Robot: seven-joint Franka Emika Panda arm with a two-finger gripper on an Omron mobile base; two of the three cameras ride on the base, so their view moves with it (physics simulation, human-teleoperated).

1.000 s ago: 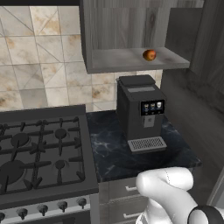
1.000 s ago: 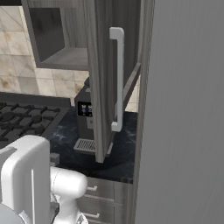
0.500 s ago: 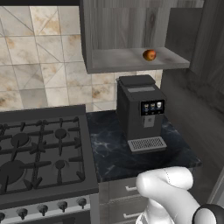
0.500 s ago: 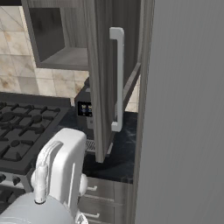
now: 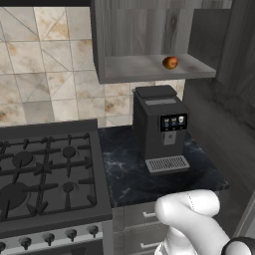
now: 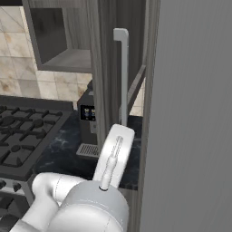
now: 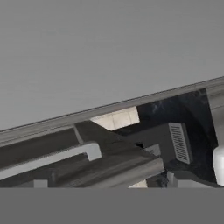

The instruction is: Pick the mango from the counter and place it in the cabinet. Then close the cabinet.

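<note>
Right base view, white arm (image 6: 113,156) raised beside the open cabinet door (image 6: 105,68), near its handle (image 6: 122,72), fingers spread, holding nothing, mango (image 5: 170,63) on the cabinet shelf (image 5: 149,69) above the worktop (image 5: 134,174).

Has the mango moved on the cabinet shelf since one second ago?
No. The mango sits at the same spot on the cabinet shelf, above the coffee machine.

One mango (image 5: 170,62), one coffee machine (image 5: 160,128)
</note>
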